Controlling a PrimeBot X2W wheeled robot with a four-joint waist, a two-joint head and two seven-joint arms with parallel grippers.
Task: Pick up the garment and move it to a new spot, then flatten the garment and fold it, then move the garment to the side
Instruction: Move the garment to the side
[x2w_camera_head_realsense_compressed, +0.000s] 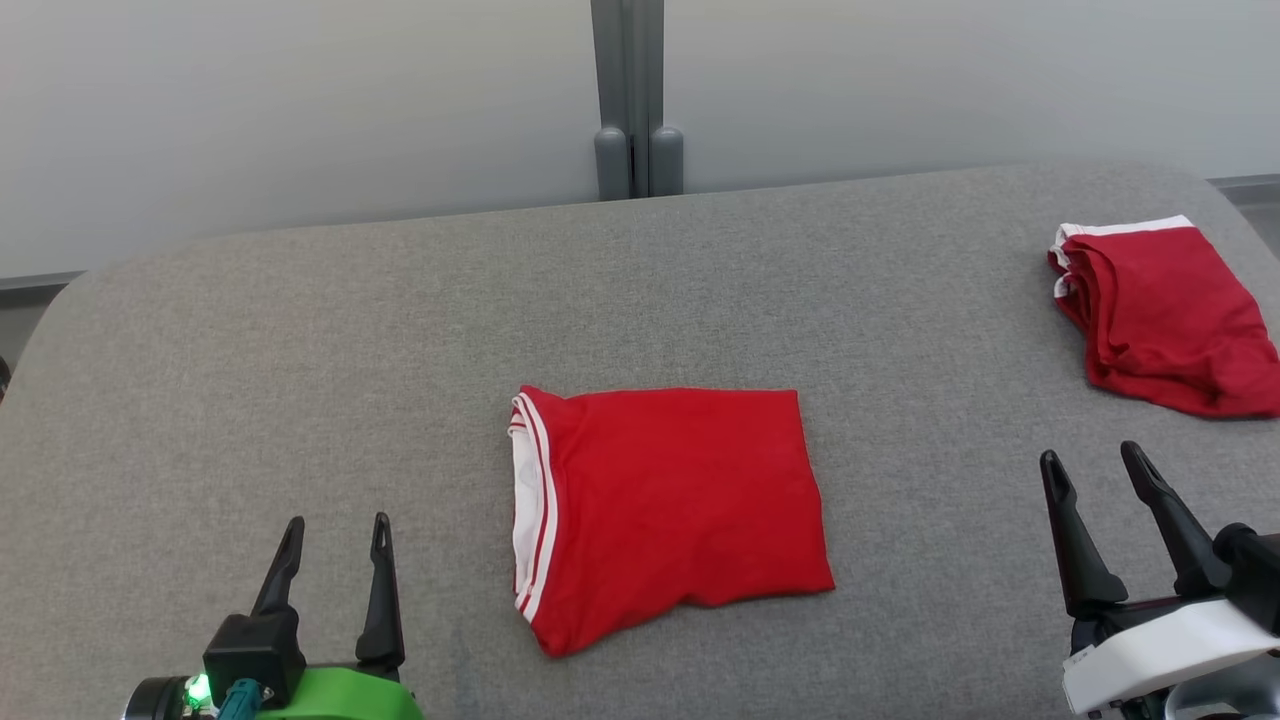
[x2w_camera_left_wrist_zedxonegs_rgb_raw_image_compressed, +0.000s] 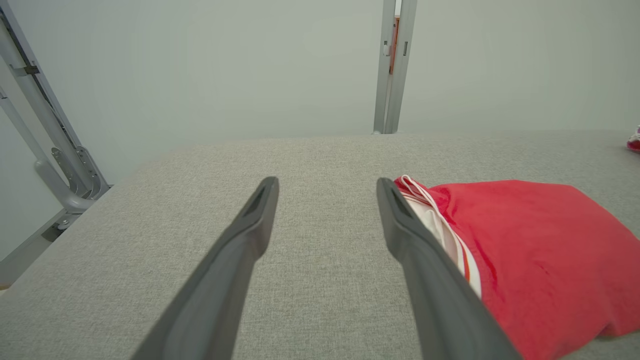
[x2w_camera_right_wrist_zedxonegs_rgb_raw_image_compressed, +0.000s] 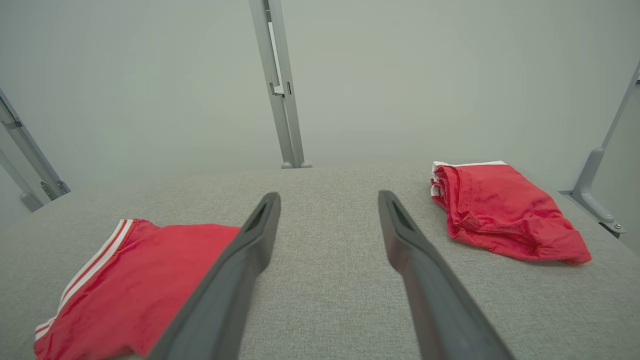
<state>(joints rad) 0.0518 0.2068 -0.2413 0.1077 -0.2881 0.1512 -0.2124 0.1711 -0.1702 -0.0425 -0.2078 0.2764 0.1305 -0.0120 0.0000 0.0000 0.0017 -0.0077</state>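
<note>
- The garment (x2w_camera_head_realsense_compressed: 670, 510) lies folded in the middle of the table (x2w_camera_head_realsense_compressed: 300, 330) with its white-striped hem facing left. Folding looks done to me, so I'd guess only the move to the side is left.
- The left gripper (x2w_camera_head_realsense_compressed: 337, 522) and right gripper (x2w_camera_head_realsense_compressed: 1091, 456) hover at the near edge, one on each side of it, fingers spread wide and holding nothing.
- A second red piece (x2w_camera_head_realsense_compressed: 1165, 320) sits far right, probably the drop-off side.
- There's loads of bare table on the left and between the two pieces, but the right edge is tight.
</note>
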